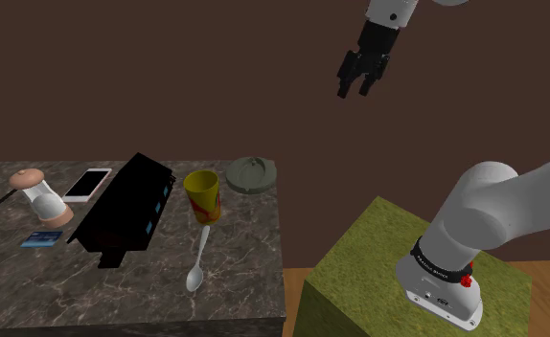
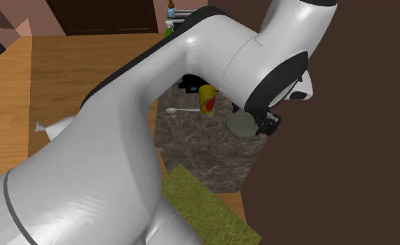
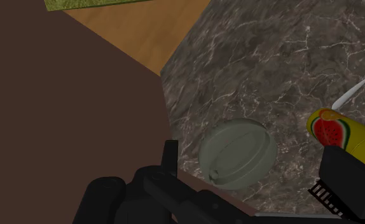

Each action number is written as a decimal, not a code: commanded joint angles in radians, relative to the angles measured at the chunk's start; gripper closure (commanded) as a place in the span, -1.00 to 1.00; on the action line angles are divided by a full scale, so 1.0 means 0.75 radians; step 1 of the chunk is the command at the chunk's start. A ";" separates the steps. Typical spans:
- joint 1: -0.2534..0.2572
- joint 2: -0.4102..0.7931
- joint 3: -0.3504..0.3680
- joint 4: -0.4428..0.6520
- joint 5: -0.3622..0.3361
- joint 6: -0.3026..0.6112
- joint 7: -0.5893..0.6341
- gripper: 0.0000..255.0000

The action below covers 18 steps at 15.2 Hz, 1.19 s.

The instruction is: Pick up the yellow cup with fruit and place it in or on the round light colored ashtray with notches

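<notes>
One yellow cup with a watermelon picture, stood upright on the marbled table near its far corner at the shoulder view's right, just beside the round grey ashtray. One white spoon, laid just before the cup. One black gripper, held high above, fingers parted with nothing between them

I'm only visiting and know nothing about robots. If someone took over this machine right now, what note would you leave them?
End effector: open, empty, high in the air above the table.
Cup: upright on the table, not grasped.
Ashtray: on the table near its edge, beside the cup but apart from it, nothing in it.
Done: nothing yet.
Left: come down to the cup, grasp it, lift it, set it in the ashtray.
</notes>
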 commanded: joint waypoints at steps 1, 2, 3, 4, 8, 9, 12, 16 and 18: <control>0.000 0.000 0.000 0.000 0.000 0.000 0.000 -1.00; 0.007 0.024 0.023 -0.007 0.011 0.029 0.024 -1.00; 0.013 0.049 0.046 -0.012 0.022 0.058 0.048 -1.00; 0.020 0.075 0.069 -0.016 0.033 0.087 0.072 -1.00; 0.043 0.198 0.160 -0.013 0.067 0.200 0.166 -1.00; 0.049 0.232 0.182 -0.008 0.073 0.228 0.189 -1.00; 0.063 0.341 0.247 0.017 0.086 0.308 0.261 -1.00; 0.077 0.504 0.330 0.075 0.085 0.406 0.360 -1.00; 0.083 0.591 0.369 0.114 0.076 0.450 0.412 -1.00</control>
